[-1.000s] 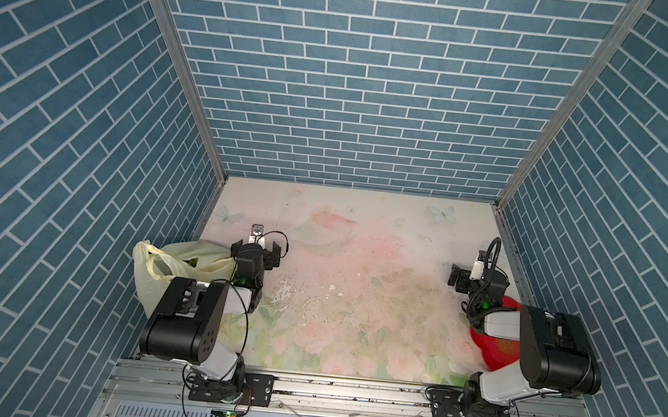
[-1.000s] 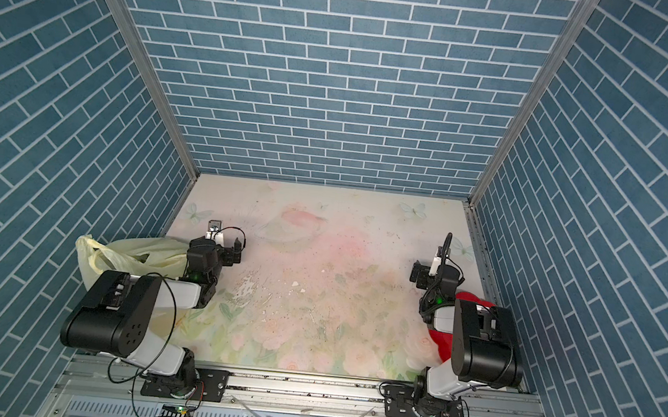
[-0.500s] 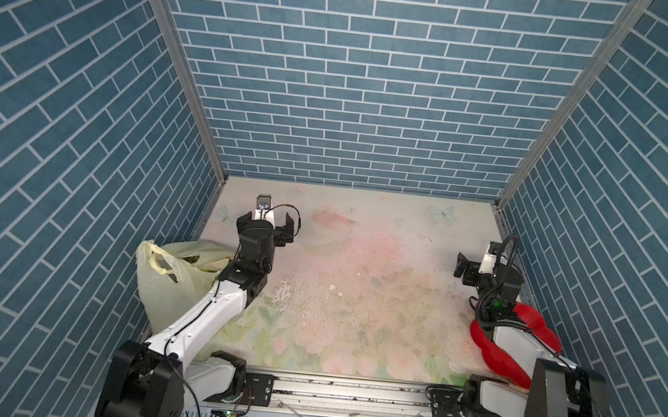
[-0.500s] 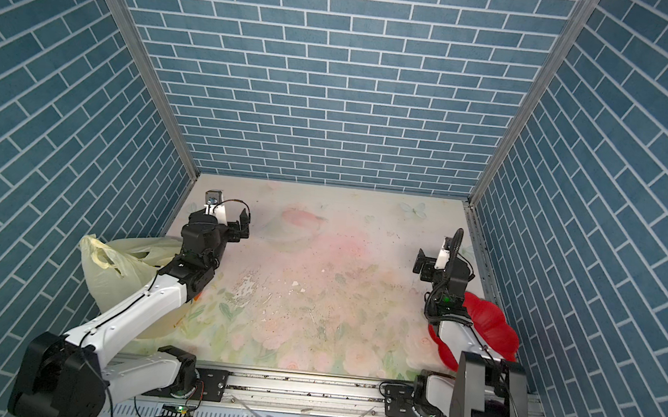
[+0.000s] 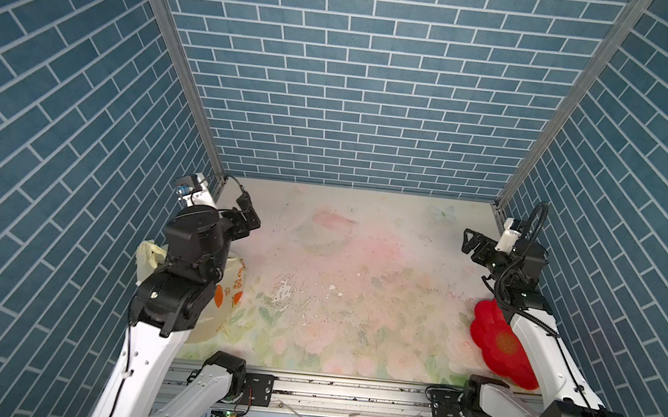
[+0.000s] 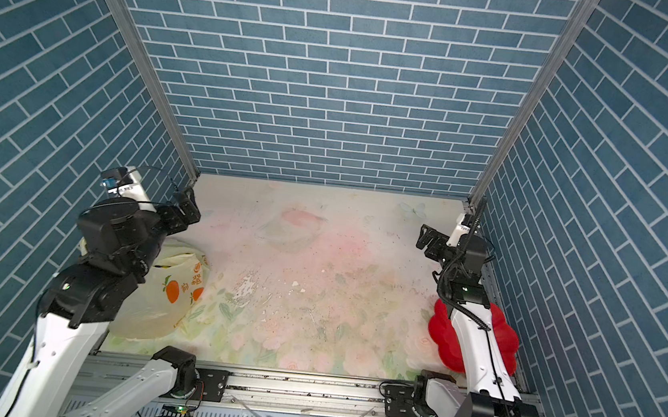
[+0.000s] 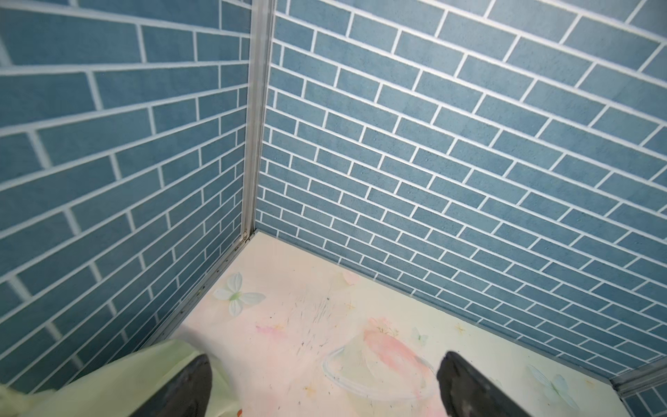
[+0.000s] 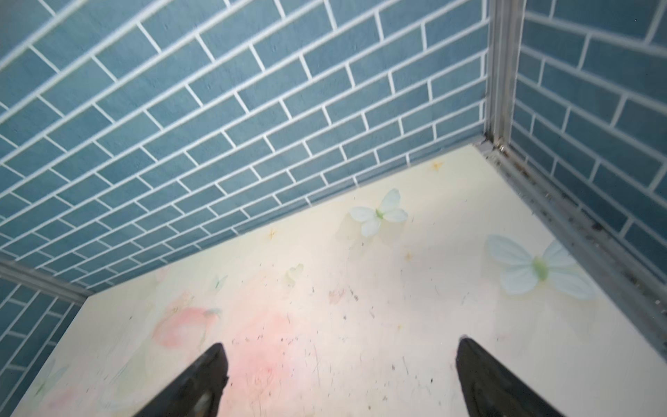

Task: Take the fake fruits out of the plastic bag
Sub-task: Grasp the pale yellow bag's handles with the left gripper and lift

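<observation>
The plastic bag (image 5: 210,325) (image 6: 156,305), pale yellow with orange prints, lies crumpled at the left edge of the table, partly under my left arm. The fake fruits are hidden; none shows in any view. My left gripper (image 5: 246,215) (image 6: 186,208) hangs open above the table just beyond the bag, toward the back left corner. In the left wrist view its gripper (image 7: 325,361) is empty and a fold of the bag (image 7: 108,382) sits beside one fingertip. My right gripper (image 5: 471,243) (image 6: 427,239) (image 8: 339,352) is open and empty near the right wall.
A red flower-shaped plate (image 5: 495,342) (image 6: 443,333) lies at the front right, partly under my right arm. Blue brick walls close in the back and both sides. A metal rail (image 5: 348,390) runs along the front edge. The floral tabletop (image 5: 358,283) is scuffed.
Both arms have unfolded and risen from their low folded pose, carrying the grippers toward the back. The bag and the plate have stayed in place.
</observation>
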Motion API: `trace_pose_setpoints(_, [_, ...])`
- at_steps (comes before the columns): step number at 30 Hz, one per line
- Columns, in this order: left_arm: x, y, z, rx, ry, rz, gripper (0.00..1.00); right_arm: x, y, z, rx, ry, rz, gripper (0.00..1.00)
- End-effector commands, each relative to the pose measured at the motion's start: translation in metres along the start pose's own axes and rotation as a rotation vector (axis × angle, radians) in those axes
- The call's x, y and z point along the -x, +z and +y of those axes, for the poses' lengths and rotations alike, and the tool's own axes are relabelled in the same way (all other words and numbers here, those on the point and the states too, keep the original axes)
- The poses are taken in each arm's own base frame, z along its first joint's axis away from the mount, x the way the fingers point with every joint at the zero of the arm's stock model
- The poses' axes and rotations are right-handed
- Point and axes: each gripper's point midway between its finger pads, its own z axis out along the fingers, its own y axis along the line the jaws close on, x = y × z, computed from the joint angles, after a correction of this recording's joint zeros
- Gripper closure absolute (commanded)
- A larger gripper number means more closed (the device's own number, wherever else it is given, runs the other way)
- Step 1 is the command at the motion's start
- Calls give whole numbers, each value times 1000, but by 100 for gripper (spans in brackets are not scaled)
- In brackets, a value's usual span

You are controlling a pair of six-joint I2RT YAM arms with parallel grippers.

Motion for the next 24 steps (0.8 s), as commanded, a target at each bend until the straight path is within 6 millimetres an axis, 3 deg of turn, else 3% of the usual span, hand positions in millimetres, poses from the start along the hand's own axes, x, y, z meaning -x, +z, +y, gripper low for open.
trace_pose_setpoints(1, [-39, -21, 39, 168, 25, 204, 1, -13, 3, 11, 55, 77, 102, 2])
trace_pose_setpoints(10, [-18, -92, 103, 448, 29, 219, 1, -27, 13, 10, 68, 111, 158, 2])
trace_pose_setpoints(13, [-21, -103, 120, 532, 25, 211, 1, -29, 15, 7, 52, 118, 163, 3])
trace_pose_setpoints(18, [-41, -89, 130, 614, 25, 219, 1, -31, 12, 3, 34, 117, 162, 3])
trace_pose_setpoints(22, [-62, -56, 121, 599, -9, 305, 1, -32, 11, 1, 18, 116, 163, 3])
trace_pose_setpoints(24, [-78, -39, 126, 607, -72, 365, 1, -33, 11, 0, 15, 116, 163, 3])
